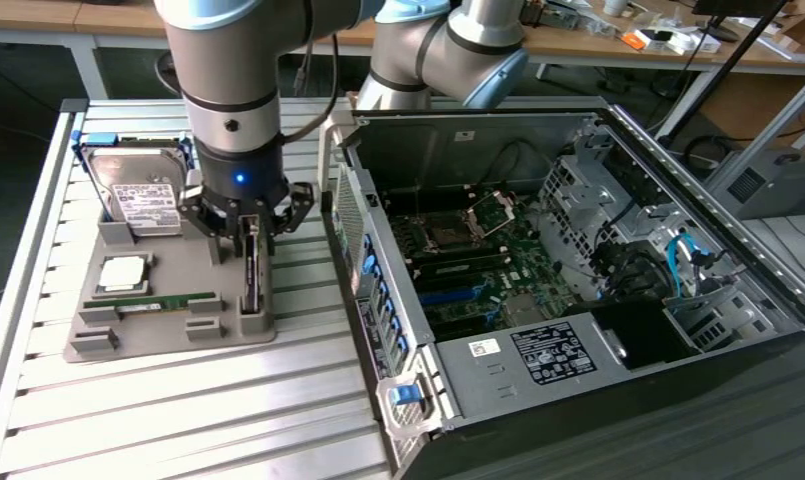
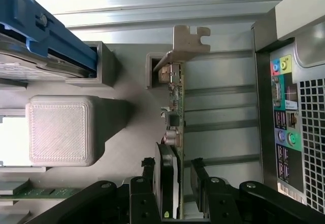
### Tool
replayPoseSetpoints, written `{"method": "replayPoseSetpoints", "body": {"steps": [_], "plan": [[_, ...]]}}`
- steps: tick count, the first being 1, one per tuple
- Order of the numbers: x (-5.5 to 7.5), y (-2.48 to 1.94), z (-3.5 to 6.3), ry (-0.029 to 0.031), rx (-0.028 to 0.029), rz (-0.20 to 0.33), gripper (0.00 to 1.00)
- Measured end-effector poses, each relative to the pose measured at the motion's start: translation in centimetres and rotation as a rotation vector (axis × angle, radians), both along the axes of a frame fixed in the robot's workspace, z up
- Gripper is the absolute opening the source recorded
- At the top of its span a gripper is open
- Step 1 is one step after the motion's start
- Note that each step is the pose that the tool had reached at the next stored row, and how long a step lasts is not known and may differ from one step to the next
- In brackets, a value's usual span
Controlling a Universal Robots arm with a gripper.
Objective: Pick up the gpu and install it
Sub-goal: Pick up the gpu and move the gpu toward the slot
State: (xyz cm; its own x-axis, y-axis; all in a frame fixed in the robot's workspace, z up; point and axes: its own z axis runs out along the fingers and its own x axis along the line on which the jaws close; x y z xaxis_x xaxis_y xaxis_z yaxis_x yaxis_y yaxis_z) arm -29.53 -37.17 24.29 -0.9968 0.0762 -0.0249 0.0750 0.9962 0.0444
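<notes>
The gpu (image 1: 251, 282) stands on its edge in a slot of the grey holder plate (image 1: 149, 338), on the slatted table at the exterior view's left. It is a dark green card (image 2: 175, 109) with a pale metal end bracket (image 2: 189, 43). My gripper (image 1: 249, 230) is directly above it, lowered over its upper edge. In the wrist view the gripper (image 2: 171, 169) is open, with one black finger (image 2: 148, 167) close against the card's black cooler and the other finger (image 2: 196, 165) a small gap away. The open computer case (image 1: 576, 300) lies beside it, motherboard (image 1: 476, 270) exposed.
The holder plate also carries a silver hard drive (image 1: 138, 190) in a blue caddy (image 2: 45, 36), a CPU (image 1: 122, 272) and a narrow RAM stick (image 1: 169, 300). A grey printed block (image 2: 61, 130) stands near the card. The case's rear port panel (image 2: 287, 132) is close to the holder.
</notes>
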Motion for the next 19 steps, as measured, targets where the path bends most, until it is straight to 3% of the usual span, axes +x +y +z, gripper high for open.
{"method": "replayPoseSetpoints", "body": {"steps": [14, 15, 17, 19], "plan": [[0.00, 0.00, -0.22, 0.0000, -0.0001, 0.000, 0.42], [0.00, 0.00, -0.22, 0.0001, 0.0000, 0.000, 0.41], [-0.01, 0.00, -0.22, 0.0003, -0.0001, 0.000, 0.28], [0.00, 0.00, -0.22, 0.0001, 0.0000, 0.000, 0.27]]}}
